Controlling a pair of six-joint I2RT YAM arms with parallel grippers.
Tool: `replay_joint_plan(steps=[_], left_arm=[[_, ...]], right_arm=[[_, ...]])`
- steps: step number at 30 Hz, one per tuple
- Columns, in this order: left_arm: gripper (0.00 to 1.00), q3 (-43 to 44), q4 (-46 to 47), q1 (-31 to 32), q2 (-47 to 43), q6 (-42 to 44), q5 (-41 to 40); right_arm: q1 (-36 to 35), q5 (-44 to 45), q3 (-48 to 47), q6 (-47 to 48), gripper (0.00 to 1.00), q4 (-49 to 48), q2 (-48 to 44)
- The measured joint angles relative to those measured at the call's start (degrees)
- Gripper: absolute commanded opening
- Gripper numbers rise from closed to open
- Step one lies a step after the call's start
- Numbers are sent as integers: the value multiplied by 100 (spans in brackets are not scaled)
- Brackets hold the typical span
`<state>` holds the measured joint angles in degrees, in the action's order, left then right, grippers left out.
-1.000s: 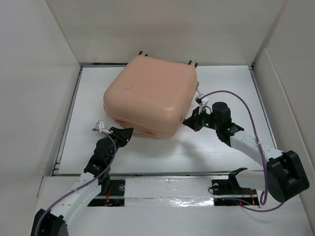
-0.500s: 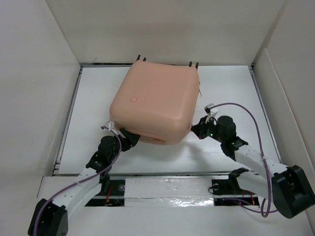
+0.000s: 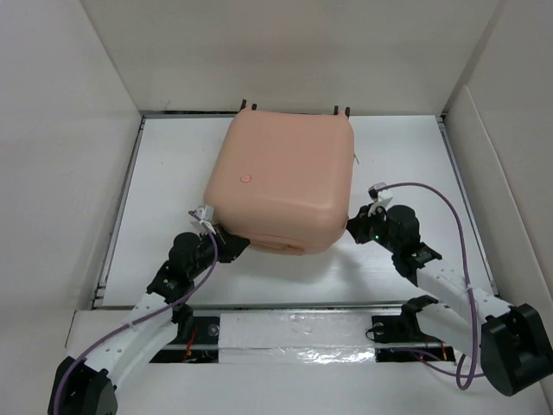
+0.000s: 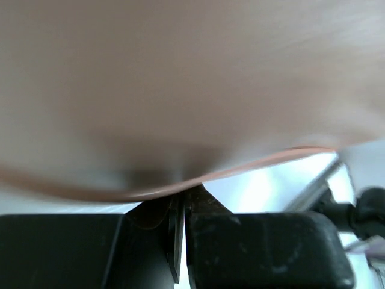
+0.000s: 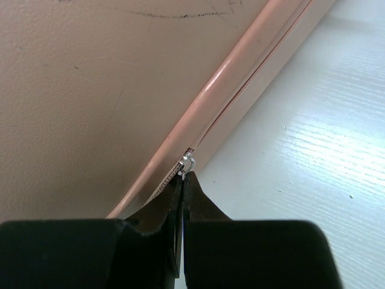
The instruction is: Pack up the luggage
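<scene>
Suitcase [image 3: 281, 177] flat and closed on the counter [image 3: 168, 173], shell up, wheels [image 3: 340, 110] at its far edge; contents hidden. At the suitcase's near right corner, right pincer [image 3: 354, 226] together, seemingly pinched on the zipper pull [image 5: 188, 161], with the seam [image 5: 240, 84] leading up and away from the tips. At the suitcase's near left corner, left pincer [image 3: 232, 245] together beneath the rim, nothing visibly held. Right arm better placed for drawing the zipper.
</scene>
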<state>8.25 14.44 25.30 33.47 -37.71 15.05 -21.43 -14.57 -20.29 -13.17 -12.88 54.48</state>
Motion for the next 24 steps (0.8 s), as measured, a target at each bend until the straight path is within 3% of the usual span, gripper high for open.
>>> replay_joint_plan(steps=[4,10,12,19,24], left_arm=[[0,208,393,538,404,52,101],[0,942,787,2876,1311,258,-1182],[0,1189,964,3289,1639,326,-1508],[0,1611,1519,3388,2730,428,-2090],[0,1845,1556,3462,3088,590,-2280]], right_arm=[[-214,260,2,-15,0,-31,72],[-411,568,0,-20,0,-44,90],[-428,605,0,-33,0,-42,90],[-844,953,11,-90,0,-13,46],[-1464,1670,138,-262,0,404,-422]])
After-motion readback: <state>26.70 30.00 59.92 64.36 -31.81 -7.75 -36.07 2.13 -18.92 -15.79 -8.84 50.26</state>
